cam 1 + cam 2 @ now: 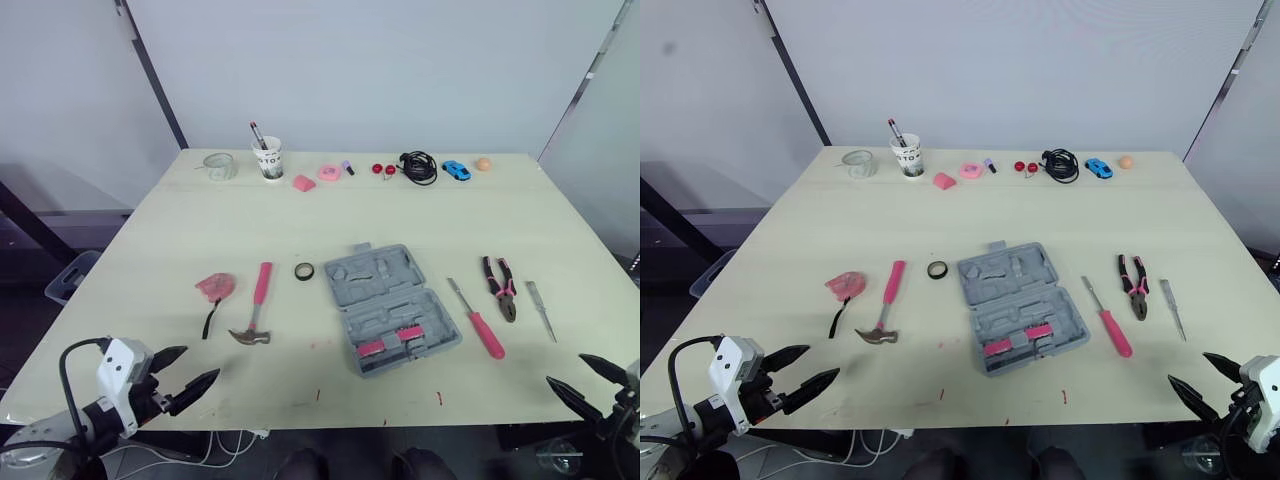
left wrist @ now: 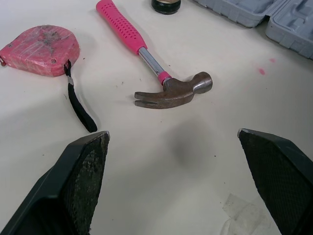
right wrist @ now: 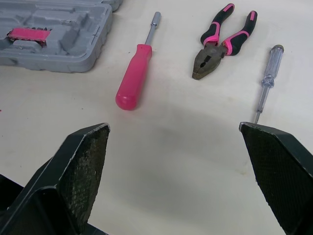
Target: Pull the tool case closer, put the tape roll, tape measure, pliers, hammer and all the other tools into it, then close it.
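The grey tool case [image 1: 392, 305] lies open at the table's middle, pink pieces in its near half. Left of it are the black tape roll [image 1: 304, 271], the pink-handled hammer [image 1: 255, 307] and the pink tape measure [image 1: 215, 288] with a black strap. Right of it lie a pink-handled screwdriver [image 1: 479, 320], pink-and-black pliers [image 1: 501, 288] and a clear tester screwdriver [image 1: 541, 310]. My left gripper [image 1: 188, 378] hangs open over the near left edge, short of the hammer [image 2: 161, 73]. My right gripper [image 1: 580, 381] is open at the near right corner, short of the pliers [image 3: 221, 41].
Along the far edge stand a glass [image 1: 219, 166], a paper cup [image 1: 268, 159] with a pen, pink bits [image 1: 316, 177], a black cable [image 1: 418, 166], a blue toy car [image 1: 456, 170] and an orange ball [image 1: 483, 163]. A grey bin [image 1: 70, 276] sits on the floor at left.
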